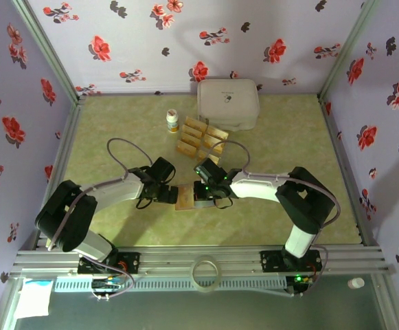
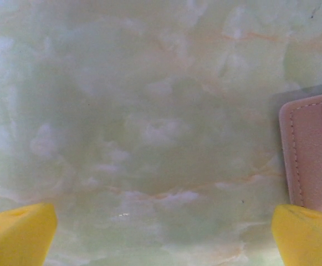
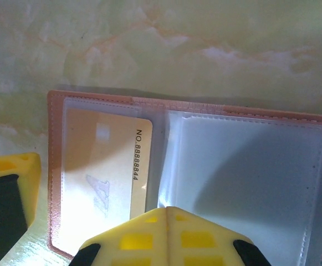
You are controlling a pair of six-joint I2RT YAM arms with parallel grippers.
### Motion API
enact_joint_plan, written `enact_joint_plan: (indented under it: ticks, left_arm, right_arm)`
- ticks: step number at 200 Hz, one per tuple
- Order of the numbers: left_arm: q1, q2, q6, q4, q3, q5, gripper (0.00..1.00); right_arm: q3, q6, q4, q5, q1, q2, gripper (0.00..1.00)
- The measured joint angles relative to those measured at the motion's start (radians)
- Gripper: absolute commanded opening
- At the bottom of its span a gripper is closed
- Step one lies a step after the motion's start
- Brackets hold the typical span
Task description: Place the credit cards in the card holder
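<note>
The left gripper (image 2: 161, 237) hangs low over the table (image 2: 122, 111) with its jaws wide apart and nothing between them. Its yellow fingers (image 2: 18, 235) frame bare marbled surface, and the pink edge of the holder (image 2: 307, 155) sits just to its right. The holder lies open and flat on the near middle of the table, between the two grippers. In the right wrist view its left pocket has one card (image 3: 100, 166) slid in, the printed number showing at the card's right edge. The card looks seated, or nearly so, while the right pocket is clear and holds none. The right gripper (image 3: 167, 235) has its jaws together, with the tips down over the holder's middle by the fold, just beside that card. I see nothing pinched between them, so it looks more like pressing or nudging than carrying. Farther back on the table, a small bottle (image 1: 173, 122) stands left of the loose cards (image 1: 200, 137). They lie in a rough cluster well apart from the holder, with a white box (image 1: 228, 103) behind them to the right. By my reading the task is early: one card is in, several lie loose, and each has yet to be picked up, carried over and slid into a pocket.
</note>
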Motion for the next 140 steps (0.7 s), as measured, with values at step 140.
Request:
enact_joint_plan:
  ticks: [140]
  left_arm:
    - [0.0,0.008,-0.004,0.021,-0.012,0.0,1.0]
  right_arm:
    - [0.047,0.0,0.007,-0.007,0.004,0.042,0.0]
